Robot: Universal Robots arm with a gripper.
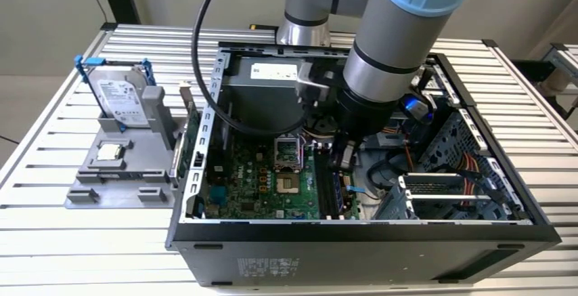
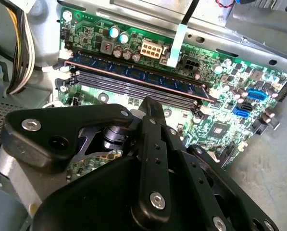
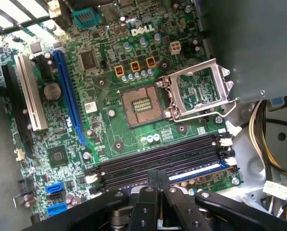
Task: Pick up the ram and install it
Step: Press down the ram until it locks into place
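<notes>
The ram (image 2: pixel 133 77) is a long bluish-green stick with dark chips, lying along the outermost of the black motherboard slots (image 3: pixel 157 161), next to the board's edge. In the first wrist view the ram (image 3: pixel 198 172) sits in the slot closest to my fingertips. My gripper (image 3: pixel 157 174) is shut, its two black fingers pressed together with nothing between them, the tips right over the ram's middle; whether they touch it I cannot tell. In the exterior view the gripper (image 1: pixel 342 159) reaches down inside the open computer case above the slots (image 1: pixel 329 187).
The open processor socket (image 3: pixel 141 106) with its raised metal frame (image 3: pixel 201 91) lies beside the slots. Yellow and white cables (image 3: pixel 266 139) crowd the case wall. Outside the case, a grey fixture (image 1: pixel 113 181) holds a silver hard drive (image 1: pixel 122 99) and a small processor chip (image 1: pixel 110 152).
</notes>
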